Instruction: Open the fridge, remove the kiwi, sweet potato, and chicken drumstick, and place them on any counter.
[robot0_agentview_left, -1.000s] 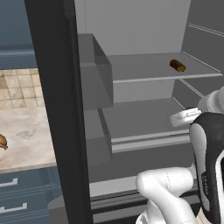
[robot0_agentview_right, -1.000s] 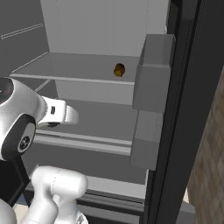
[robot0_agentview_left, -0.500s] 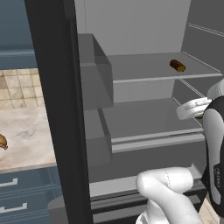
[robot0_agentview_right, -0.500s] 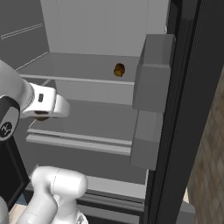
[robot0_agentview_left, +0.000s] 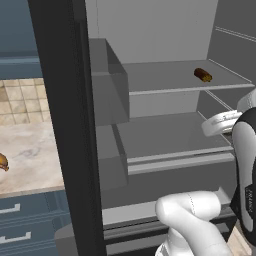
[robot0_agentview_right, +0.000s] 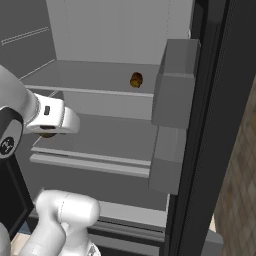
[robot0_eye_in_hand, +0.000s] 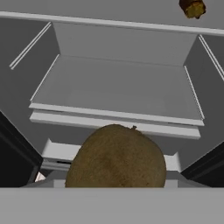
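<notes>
With the gripper (robot0_eye_in_hand: 116, 186) apparently closed on the kiwi (robot0_eye_in_hand: 116, 156), its fingertips hidden, a loose hold could drop it in front of the fridge (robot0_agentview_left: 165, 135).

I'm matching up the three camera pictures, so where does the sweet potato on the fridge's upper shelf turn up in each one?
Left base view: sweet potato lies upper right, on the upper shelf.
Right base view: just above centre, on that shelf, left of the door bin.
Hand view: top right corner, partly cut by the edge.
Shared landmark: the upper shelf's pale front edge.
</notes>
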